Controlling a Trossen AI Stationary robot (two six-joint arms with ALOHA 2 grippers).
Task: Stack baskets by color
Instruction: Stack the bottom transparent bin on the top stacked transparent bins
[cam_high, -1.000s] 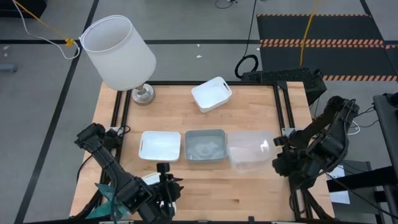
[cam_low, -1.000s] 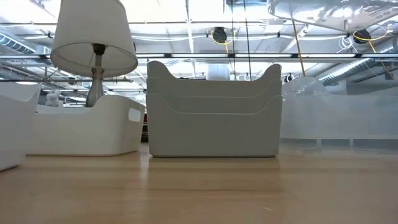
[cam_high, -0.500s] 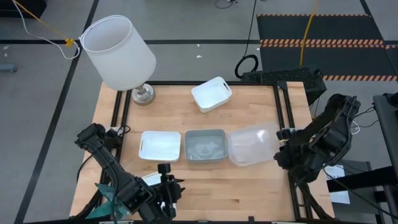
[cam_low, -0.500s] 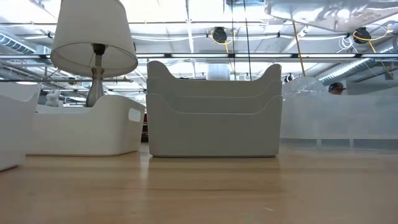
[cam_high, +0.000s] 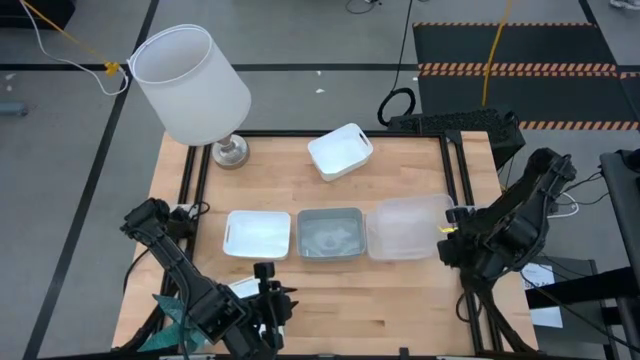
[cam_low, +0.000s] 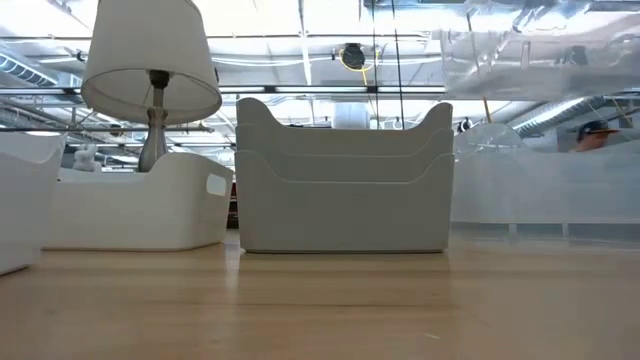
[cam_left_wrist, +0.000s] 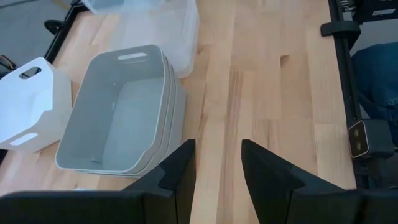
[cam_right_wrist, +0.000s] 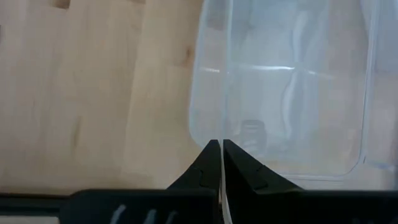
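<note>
A clear basket (cam_high: 405, 228) hangs over the clear baskets on the table (cam_low: 545, 195), at the right end of a row. My right gripper (cam_high: 447, 236) is shut on it. In the low view the held basket (cam_low: 540, 62) floats well above the lower ones. Left of it stand the nested grey-blue baskets (cam_high: 330, 234) and the white baskets (cam_high: 257, 233), both resting on their bottoms. One more white basket (cam_high: 340, 151) stands farther back. My left gripper (cam_left_wrist: 217, 168) waits open at the near edge, touching nothing. My right gripper pinches the clear basket's thin wall (cam_right_wrist: 222, 124) between its two fingers, at the end that faces the table's right edge. The fingers come from above, slanting down. The basket is lifted clear and about level, sticking out from the fingers toward the table's left.
A lamp with a large white shade (cam_high: 190, 85) stands at the far left corner on its metal foot (cam_high: 230, 152). Bare wood (cam_high: 360, 290) lies between the row and the near edge. A person's head (cam_low: 596, 132) shows beyond the table.
My right gripper has sunk and rolled a little, still shut on the clear basket. The basket was tilted and askew; it has come down, turned square with the row and levelled out above the clear baskets.
</note>
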